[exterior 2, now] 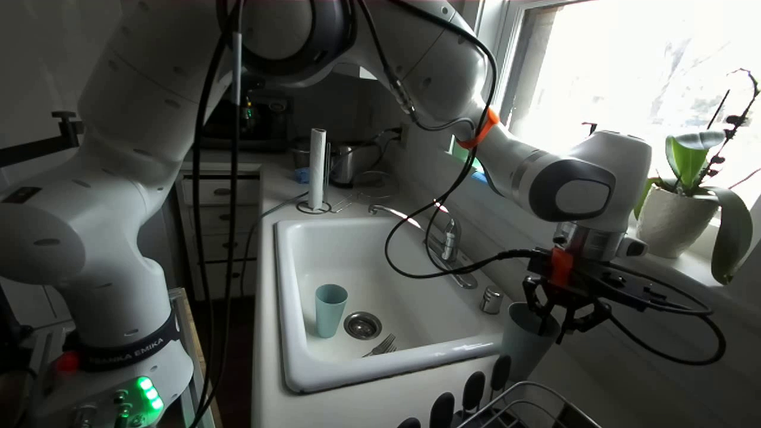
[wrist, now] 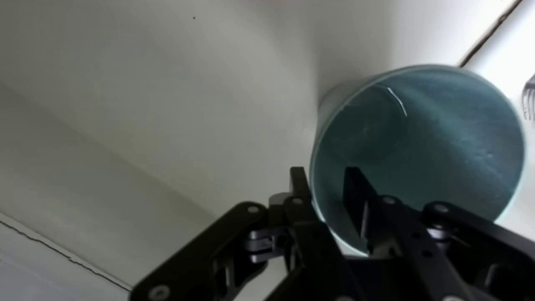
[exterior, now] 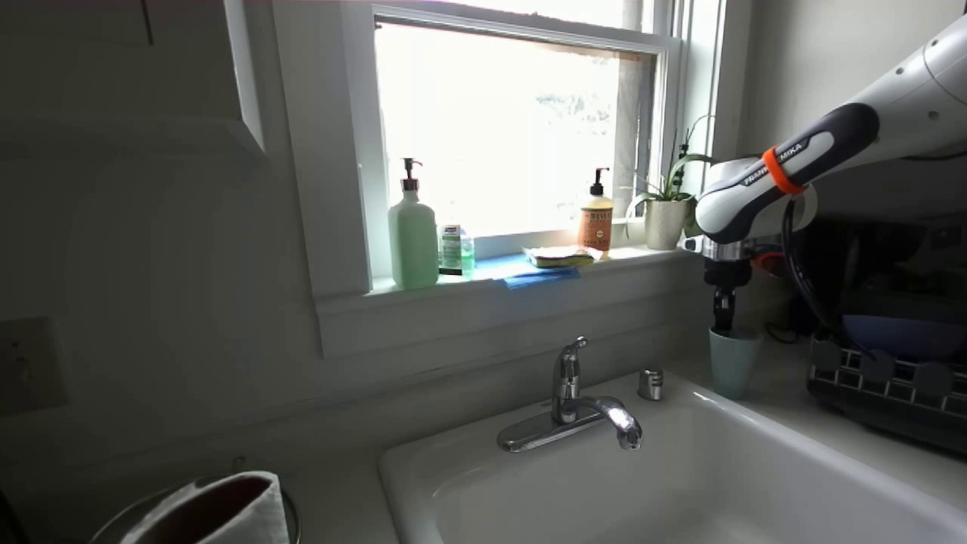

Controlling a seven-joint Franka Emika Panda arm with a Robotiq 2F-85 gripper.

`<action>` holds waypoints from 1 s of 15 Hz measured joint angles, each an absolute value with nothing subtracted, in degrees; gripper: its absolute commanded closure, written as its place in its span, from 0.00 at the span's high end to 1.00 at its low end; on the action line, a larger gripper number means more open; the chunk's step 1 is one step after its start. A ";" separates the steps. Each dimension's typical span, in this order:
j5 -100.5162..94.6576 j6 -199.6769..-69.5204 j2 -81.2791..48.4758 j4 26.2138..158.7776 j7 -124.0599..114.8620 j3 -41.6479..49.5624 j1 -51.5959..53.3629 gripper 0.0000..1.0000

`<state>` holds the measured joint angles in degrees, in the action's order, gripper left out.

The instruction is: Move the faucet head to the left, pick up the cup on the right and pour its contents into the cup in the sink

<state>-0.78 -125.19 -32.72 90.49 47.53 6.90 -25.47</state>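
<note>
The black two-fingered gripper [wrist: 325, 171] stands spread astride the rim of a tapered pale blue-green cup [wrist: 451, 146], one finger inside, one outside. That cup is on the white counter [exterior 2: 345, 409] just beside the large white rectangular sink [exterior 2: 392, 365]. Inside the sink, a second blue-green tapered cup [exterior 2: 331, 310] stands upright; the slim chrome faucet head [exterior: 617, 415] curves out from its post [exterior: 565, 381].

Kitchen: sink [exterior 2: 404, 361] and faucet [exterior: 566, 406]

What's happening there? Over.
Black hand open, astride wall of tapered teal cup. Matching cup upright in white rectangular sink. Slim chrome spout clear of both cups.
</note>
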 measured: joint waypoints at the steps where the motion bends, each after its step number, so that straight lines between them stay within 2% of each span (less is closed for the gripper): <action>1: -0.78 -125.17 -32.72 90.47 47.72 6.86 -25.45 0.00; 15: -2.90 -120.51 -30.06 90.50 52.50 6.60 -22.62 0.01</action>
<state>-2.90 -120.51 -30.06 90.50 52.50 6.60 -22.62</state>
